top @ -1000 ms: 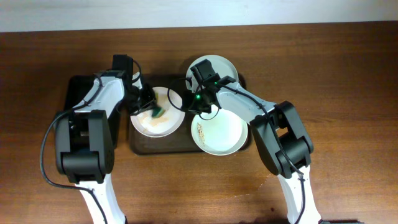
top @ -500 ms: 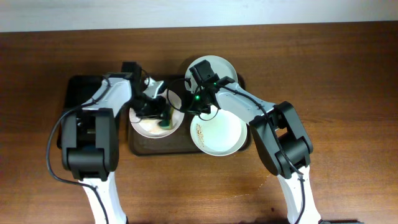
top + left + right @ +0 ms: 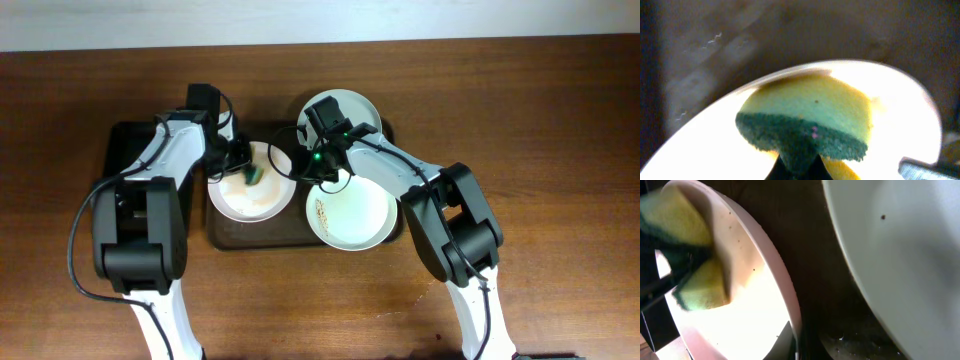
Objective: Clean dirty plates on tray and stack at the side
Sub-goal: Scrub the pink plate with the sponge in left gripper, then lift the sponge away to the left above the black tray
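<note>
Three round shallow white plates (image 3: 355, 105) lay on the large dark-brown rectangular tray (image 3: 250, 233). Left plate (image 3: 240, 200): faint tan film. Near-right plate (image 3: 362, 215): orange-brown smear by its left rim. Far plate (image 3: 357, 103): plain white. My left gripper (image 3: 244, 172) was clenched on a yellow-and-green sponge (image 3: 805, 117) pressed to the left plate. My right gripper (image 3: 305, 172) sat at that plate's right rim; grip not determinable.
</note>
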`<action>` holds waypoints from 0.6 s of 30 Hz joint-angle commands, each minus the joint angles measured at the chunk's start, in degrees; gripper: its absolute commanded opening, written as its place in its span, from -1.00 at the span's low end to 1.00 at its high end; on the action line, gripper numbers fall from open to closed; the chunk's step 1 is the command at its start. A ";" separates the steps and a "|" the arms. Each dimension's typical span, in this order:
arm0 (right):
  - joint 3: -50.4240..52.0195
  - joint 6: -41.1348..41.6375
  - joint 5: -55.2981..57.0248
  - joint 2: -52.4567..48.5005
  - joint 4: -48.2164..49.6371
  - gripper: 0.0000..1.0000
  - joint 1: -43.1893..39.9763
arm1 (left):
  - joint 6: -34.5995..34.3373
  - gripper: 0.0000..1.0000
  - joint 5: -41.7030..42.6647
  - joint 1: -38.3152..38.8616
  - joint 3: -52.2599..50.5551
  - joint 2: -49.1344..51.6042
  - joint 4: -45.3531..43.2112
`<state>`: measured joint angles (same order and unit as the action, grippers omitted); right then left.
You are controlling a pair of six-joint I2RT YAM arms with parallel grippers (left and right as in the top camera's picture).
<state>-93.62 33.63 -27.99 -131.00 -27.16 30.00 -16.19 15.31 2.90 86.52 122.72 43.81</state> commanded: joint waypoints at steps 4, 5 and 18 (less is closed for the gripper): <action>0.37 -0.20 -1.33 -1.40 -0.33 -0.92 0.68 | 5.77 -0.99 -9.49 -0.90 -2.56 3.10 17.03; 0.37 -0.20 -1.33 -1.40 -0.31 -0.92 0.68 | 8.57 -0.99 -8.02 -0.90 -2.56 3.10 18.91; 0.37 -0.20 -1.36 -1.40 -0.44 -0.92 0.68 | 15.78 -0.99 4.83 -4.59 34.27 3.10 28.92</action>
<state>-93.62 33.06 -28.95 -131.15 -27.55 30.37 -1.50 18.11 -0.47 114.41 126.08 71.96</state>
